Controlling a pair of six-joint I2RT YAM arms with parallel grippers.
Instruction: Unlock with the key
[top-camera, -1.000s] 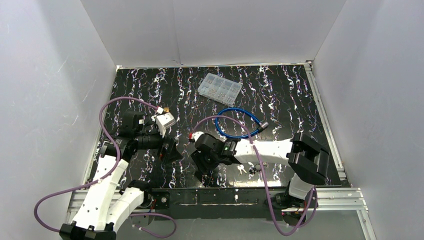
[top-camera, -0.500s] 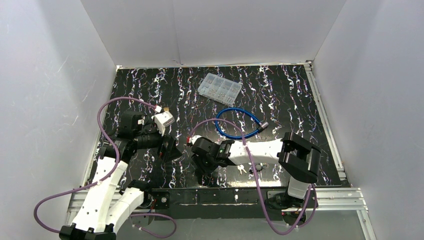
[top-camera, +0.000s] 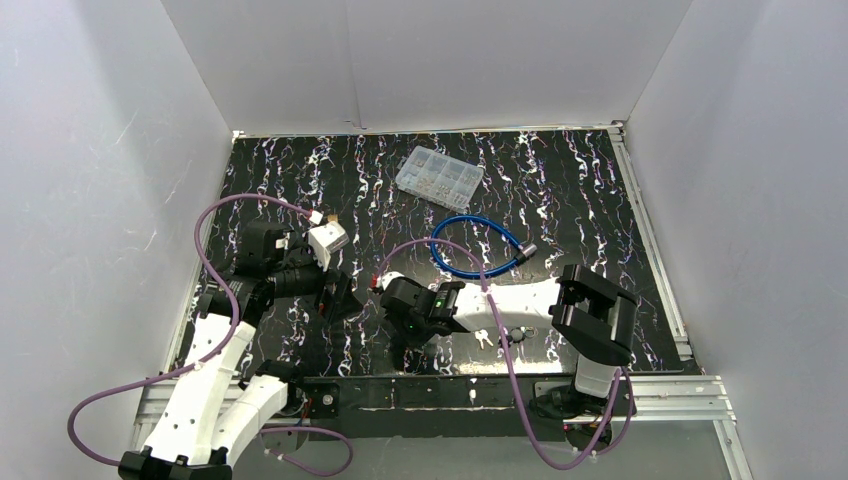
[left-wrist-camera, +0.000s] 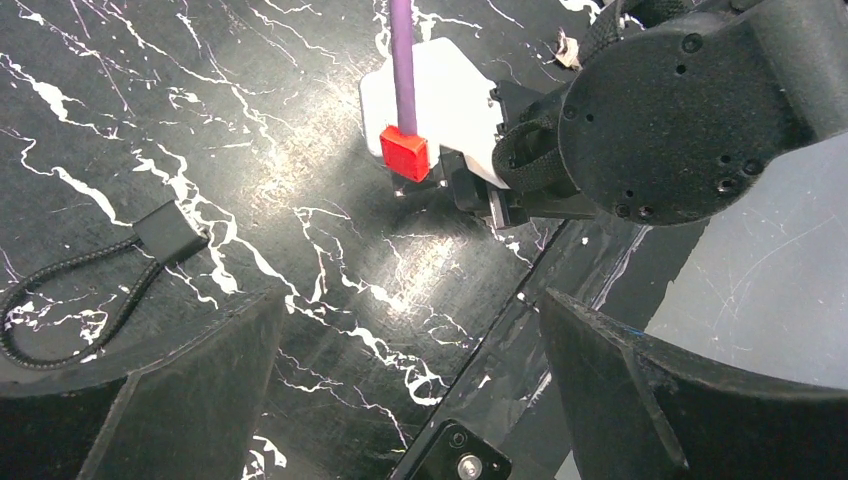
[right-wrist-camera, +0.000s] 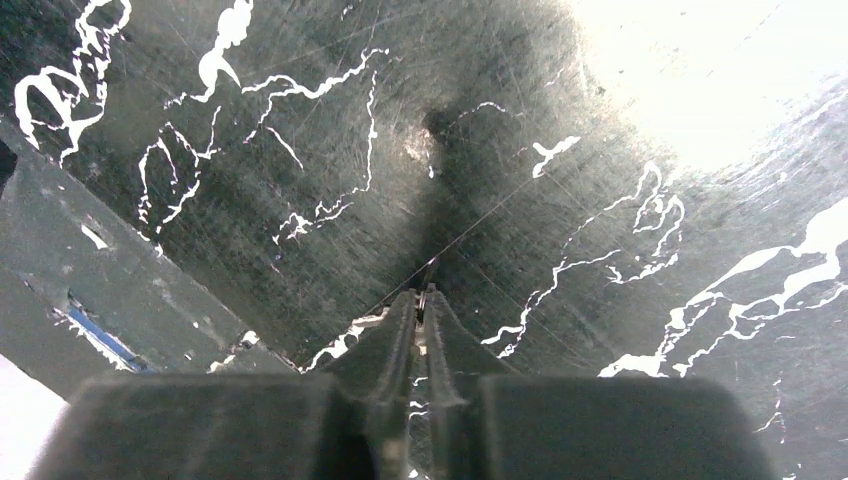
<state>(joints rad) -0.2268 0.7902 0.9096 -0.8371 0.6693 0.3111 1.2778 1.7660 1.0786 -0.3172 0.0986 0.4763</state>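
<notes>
Jaws of the right gripper (right-wrist-camera: 425, 300) stand almost shut, low over the table (top-camera: 590, 190) near its front edge, likely to pinch up a flat key, though I cannot tell if one is caught; left gripper (left-wrist-camera: 410, 300) waits wide open; blue cable lock (top-camera: 478, 247) lies farther back, untouched.

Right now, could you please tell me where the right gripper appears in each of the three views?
Top external: right gripper low centre, beside the near edge.
Left wrist: the gripper upper right, behind the red plug.
Right wrist: the gripper bottom centre, fingers nearly together.
Shared landmark: the black, white-veined table.
</notes>
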